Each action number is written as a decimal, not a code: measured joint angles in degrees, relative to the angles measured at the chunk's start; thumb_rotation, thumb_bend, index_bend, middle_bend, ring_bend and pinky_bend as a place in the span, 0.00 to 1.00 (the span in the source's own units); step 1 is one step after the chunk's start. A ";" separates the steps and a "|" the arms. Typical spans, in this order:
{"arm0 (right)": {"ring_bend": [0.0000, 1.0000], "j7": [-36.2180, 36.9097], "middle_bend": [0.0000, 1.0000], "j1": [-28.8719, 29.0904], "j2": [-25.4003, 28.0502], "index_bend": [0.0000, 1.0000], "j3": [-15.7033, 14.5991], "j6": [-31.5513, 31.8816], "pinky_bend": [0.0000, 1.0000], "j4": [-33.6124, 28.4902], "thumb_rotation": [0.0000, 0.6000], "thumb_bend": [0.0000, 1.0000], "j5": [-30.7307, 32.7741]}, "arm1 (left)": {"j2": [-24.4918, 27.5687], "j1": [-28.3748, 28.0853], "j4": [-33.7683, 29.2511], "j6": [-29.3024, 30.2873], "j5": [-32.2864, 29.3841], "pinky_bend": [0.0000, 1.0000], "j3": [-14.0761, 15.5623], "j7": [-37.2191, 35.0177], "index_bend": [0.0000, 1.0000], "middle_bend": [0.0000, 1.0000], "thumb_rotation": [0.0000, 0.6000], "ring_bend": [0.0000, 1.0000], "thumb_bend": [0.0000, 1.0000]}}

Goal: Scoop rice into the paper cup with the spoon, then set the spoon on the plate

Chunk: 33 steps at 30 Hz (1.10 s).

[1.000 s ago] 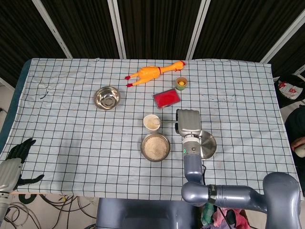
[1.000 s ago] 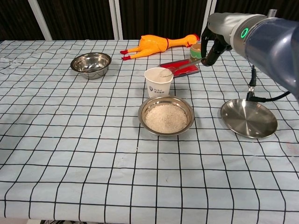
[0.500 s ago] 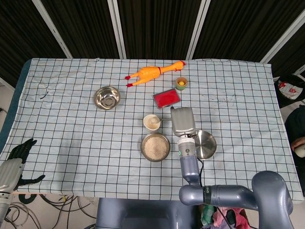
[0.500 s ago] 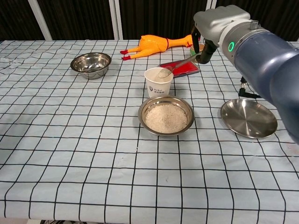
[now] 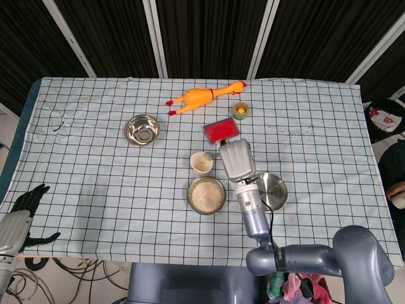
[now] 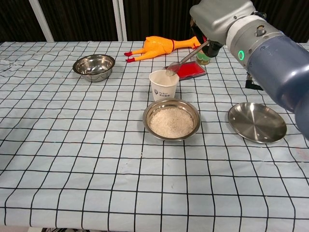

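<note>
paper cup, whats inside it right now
The head view shows pale rice inside the paper cup. The spoon tips over its rim, held by the right hand. How deep the rice goes cannot be seen past the cup wall.

rubber chicken [image 5: 201, 97] lay at far edge, empty steel bowl [image 5: 142, 129] to its left, red tray [image 5: 219, 131] and small cup [image 5: 240, 111] nearby.

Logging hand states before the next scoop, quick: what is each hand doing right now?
Left hand: open, holding nothing, at the table's edge.
Right hand: holding the spoon, bowl over the paper cup.
</note>
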 measured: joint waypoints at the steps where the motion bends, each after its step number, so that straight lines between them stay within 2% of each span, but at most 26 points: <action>1: 1.00 -0.57 1.00 0.07 0.41 0.69 -1.07 -0.33 1.00 0.33 1.00 0.51 -1.53 | 0.01 0.01 0.00 0.02 0.00 0.00 -0.01 -0.01 0.00 0.00 1.00 0.00 0.01; 5: 1.00 -1.92 1.00 0.07 1.70 0.69 -3.96 -1.52 1.00 1.42 1.00 0.51 -6.06 | 0.04 0.00 0.02 -0.02 0.02 0.00 0.03 -0.08 0.00 0.00 1.00 0.00 0.01; 10: 1.00 -3.43 1.00 -0.33 3.03 0.69 -5.99 -2.74 1.00 2.54 1.00 0.51 -10.13 | 0.05 -0.03 0.00 -0.07 0.07 0.00 0.08 -0.12 0.00 0.00 1.00 0.00 0.01; 21: 1.00 -4.92 1.00 -1.66 3.91 0.69 -6.47 -3.48 1.00 2.88 1.00 0.51 -13.12 | 0.07 -0.07 -0.13 -0.20 -0.09 0.00 0.06 -0.18 0.00 0.00 1.00 0.00 0.01; 33: 1.00 -4.34 1.00 -3.59 3.35 0.69 -4.71 -2.91 1.00 1.84 1.00 0.51 -13.97 | 0.09 -0.03 -0.11 -0.12 -0.09 0.00 0.08 -0.15 0.00 0.00 1.00 0.00 0.01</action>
